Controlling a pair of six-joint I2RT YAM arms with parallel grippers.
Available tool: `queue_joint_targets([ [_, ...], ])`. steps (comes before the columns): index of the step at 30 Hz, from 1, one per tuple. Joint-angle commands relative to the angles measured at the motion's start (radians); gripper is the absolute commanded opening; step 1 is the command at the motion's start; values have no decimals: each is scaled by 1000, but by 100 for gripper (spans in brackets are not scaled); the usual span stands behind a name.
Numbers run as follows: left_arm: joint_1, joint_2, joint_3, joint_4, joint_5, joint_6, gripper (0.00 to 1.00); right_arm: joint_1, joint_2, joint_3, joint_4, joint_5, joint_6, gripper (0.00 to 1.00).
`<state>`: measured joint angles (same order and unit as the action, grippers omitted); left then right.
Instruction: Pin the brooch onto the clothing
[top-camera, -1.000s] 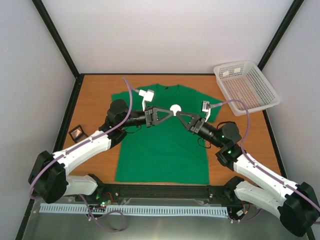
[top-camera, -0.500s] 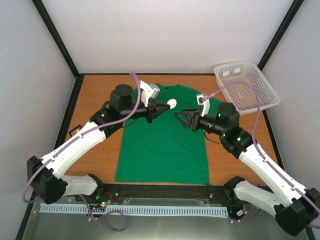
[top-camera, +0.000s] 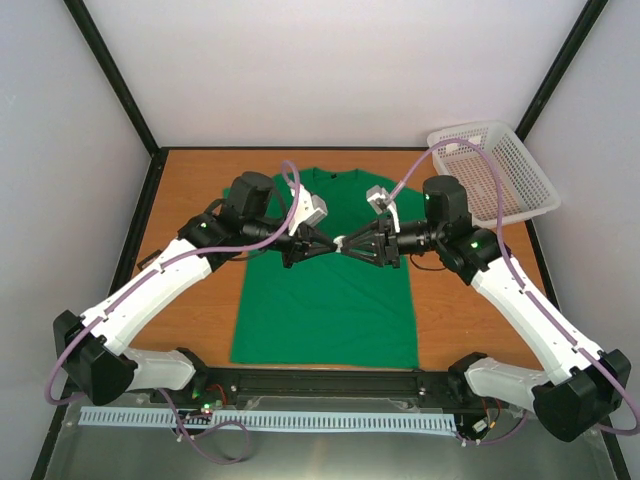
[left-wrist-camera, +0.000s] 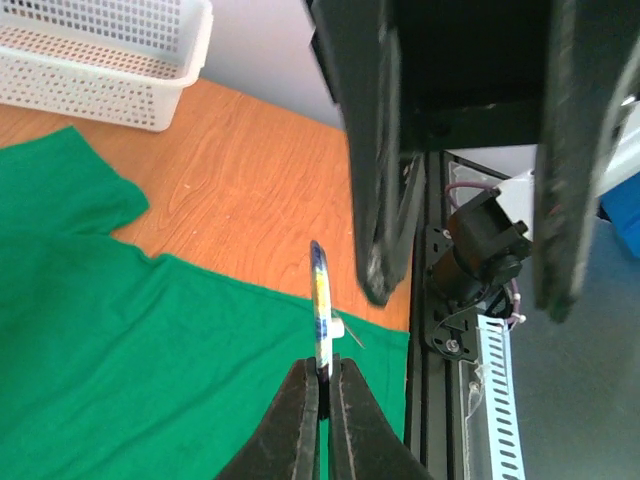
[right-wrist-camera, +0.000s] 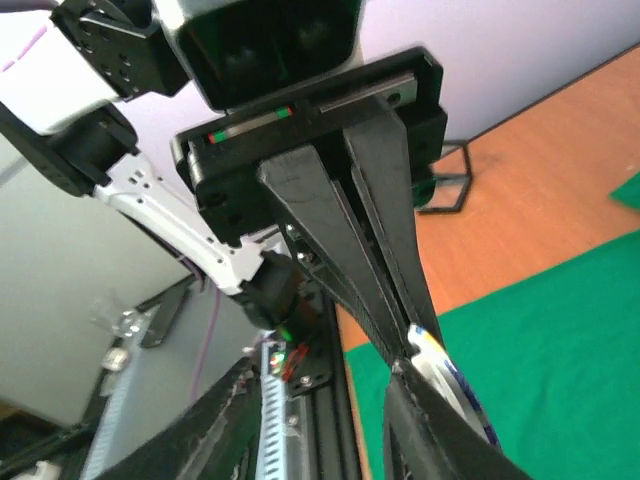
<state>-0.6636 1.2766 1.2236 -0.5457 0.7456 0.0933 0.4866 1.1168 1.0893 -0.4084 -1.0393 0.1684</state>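
Observation:
The green clothing (top-camera: 320, 310) lies flat on the table, also seen in the left wrist view (left-wrist-camera: 150, 350). My left gripper (top-camera: 322, 243) is shut on the brooch (top-camera: 340, 243), a small round badge held edge-on above the shirt (left-wrist-camera: 320, 300). Its fingertips (left-wrist-camera: 310, 400) pinch the badge's lower rim, and a pin sticks out from its whitish back. My right gripper (top-camera: 354, 246) faces the left one tip to tip. Its jaws stand apart in its own view (right-wrist-camera: 320, 375), with the brooch (right-wrist-camera: 450, 385) against one of its fingers (right-wrist-camera: 430, 440) and nothing between them.
A white mesh basket (top-camera: 495, 170) stands at the back right corner. A small black square-framed case (right-wrist-camera: 445, 190) sits on the wood left of the shirt. Black frame posts rise at the table's back corners.
The left gripper has kept hold of the brooch and lowered it a little. The right gripper let go, pulled back, opened, and now meets the left one head-on.

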Motion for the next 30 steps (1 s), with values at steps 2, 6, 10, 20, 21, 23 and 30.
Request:
queue_joint_targets([
  [2,-7,8,75,-43,90,53,1,-4,19,5,-38,-106,-55,27],
  [6,-6,10,84,-67,122,67,1,-4,15,-3,-37,-63,-53,25],
  [10,-6,5,76,-85,107,80,1,-5,-17,16,-65,24,-46,35],
  [20,-6,13,81,-118,151,102,1,-7,-3,27,-148,33,-122,36],
  [21,-7,13,81,-117,155,102,1,-6,3,30,-153,32,-129,35],
  [23,-7,12,80,-119,162,101,1,-7,11,42,-174,35,-150,34],
  [30,-6,6,71,-126,140,101,1,-9,-26,43,-223,129,-165,42],
])
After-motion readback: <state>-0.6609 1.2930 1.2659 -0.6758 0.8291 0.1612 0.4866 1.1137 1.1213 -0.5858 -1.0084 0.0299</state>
